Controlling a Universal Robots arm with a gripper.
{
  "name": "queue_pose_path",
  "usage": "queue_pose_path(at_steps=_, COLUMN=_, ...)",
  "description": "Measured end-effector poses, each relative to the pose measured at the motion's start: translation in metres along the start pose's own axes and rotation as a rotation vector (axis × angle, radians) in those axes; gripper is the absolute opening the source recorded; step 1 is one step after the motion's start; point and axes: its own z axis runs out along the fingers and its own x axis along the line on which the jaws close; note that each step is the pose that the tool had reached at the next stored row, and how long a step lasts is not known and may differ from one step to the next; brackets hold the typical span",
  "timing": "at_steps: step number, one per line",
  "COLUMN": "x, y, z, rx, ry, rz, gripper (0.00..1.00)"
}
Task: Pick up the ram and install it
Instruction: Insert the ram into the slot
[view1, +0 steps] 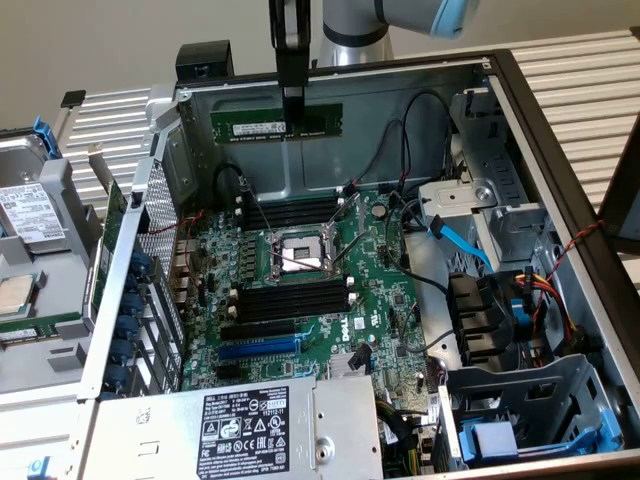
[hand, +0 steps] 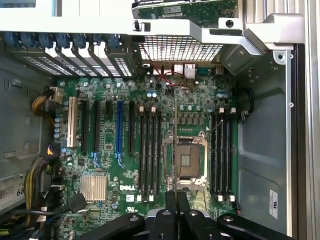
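Observation:
The ram (view1: 277, 124) is a dark-green stick with a white label, held level in the air above the far part of the open computer case. My gripper (view1: 293, 110) hangs straight down and is shut on its upper edge near the middle. In the wrist view the ram (hand: 175, 145) appears edge-on as a thin line running over the CPU socket (hand: 189, 160), with my gripper (hand: 176, 199) clamped on it. Black memory slots (hand: 150, 150) lie on one side of the socket and more slots (hand: 222, 150) on the other. In the exterior view, the slots (view1: 290, 300) sit well below the stick.
The green motherboard (view1: 380, 310) carries the open CPU socket (view1: 297, 250) and a blue expansion slot (view1: 258, 347). A power supply (view1: 250, 425) sits at the near edge. Cables and a drive cage (view1: 520, 400) crowd the exterior view's right. A hard drive (view1: 30, 215) lies outside the case.

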Motion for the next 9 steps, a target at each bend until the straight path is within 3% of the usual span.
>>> queue_pose_path(at_steps=3, x=0.0007, y=-0.0005, z=0.0016, rx=-0.0014, ry=0.0000, rz=0.000, gripper=0.12)
queue_pose_path(at_steps=7, x=0.0037, y=-0.0011, z=0.0060, rx=-0.0204, ry=0.0005, rz=-0.001, gripper=0.12)
queue_pose_path(at_steps=9, x=0.0083, y=-0.0013, z=0.0079, rx=-0.0250, ry=0.0007, rz=-0.001, gripper=0.12)
